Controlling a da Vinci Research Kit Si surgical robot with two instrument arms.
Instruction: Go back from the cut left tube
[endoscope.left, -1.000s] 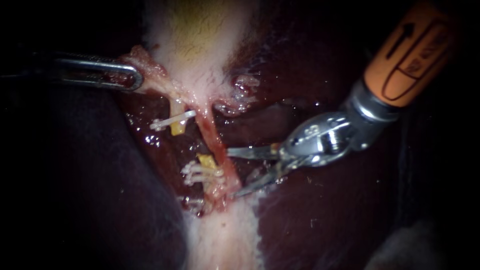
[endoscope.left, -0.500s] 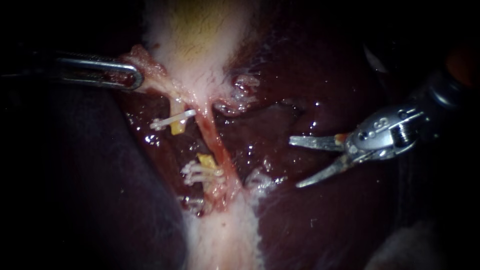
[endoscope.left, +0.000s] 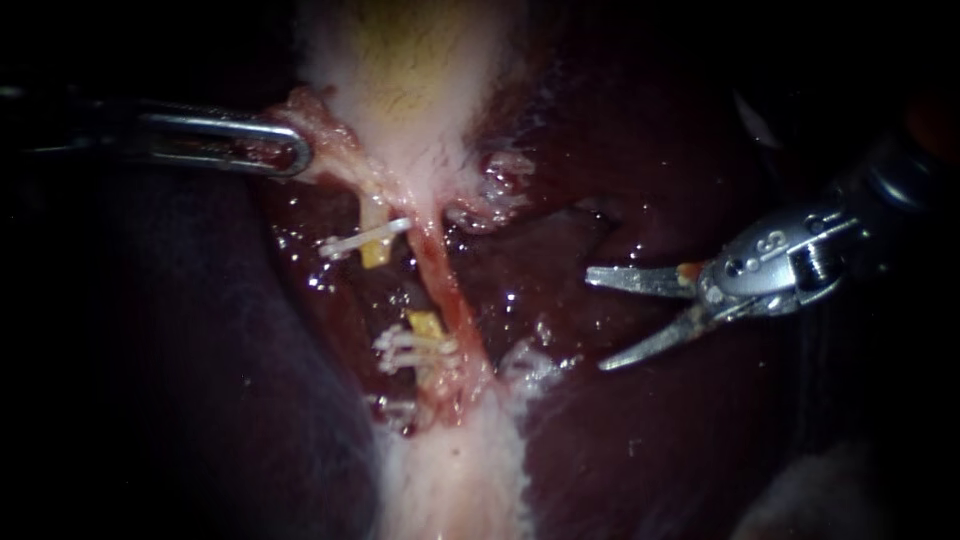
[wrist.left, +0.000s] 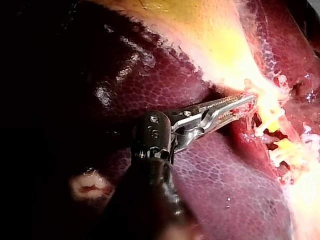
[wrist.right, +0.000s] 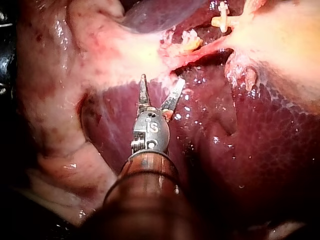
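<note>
The cut left tube shows as two yellow stumps. The upper stump (endoscope.left: 375, 250) carries a white clip (endoscope.left: 362, 240). The lower stump (endoscope.left: 425, 325) has clips (endoscope.left: 408, 348) across it. Beside them the pink right tube (endoscope.left: 445, 285) runs whole. My right instrument (endoscope.left: 596, 322) sits well to the right of the tubes over the liver, its thin blades open and touching nothing; the right wrist view shows the same blades (wrist.right: 162, 80) apart. My left instrument (endoscope.left: 292, 152) holds the gallbladder's pale tissue at the upper left, and its jaws (wrist.left: 247, 102) are shut on that tissue.
The pale gallbladder (endoscope.left: 410, 60) rises above the tubes, and a pale band of tissue (endoscope.left: 450, 480) runs below them. Dark wet liver (endoscope.left: 660, 440) lies on both sides. Frothy tissue (endoscope.left: 535, 365) lies between the tubes and my right instrument.
My right instrument has pulled back to the right, away from the tubes, with its blades still open. The whole scene has shifted slightly right. My left instrument keeps its hold.
</note>
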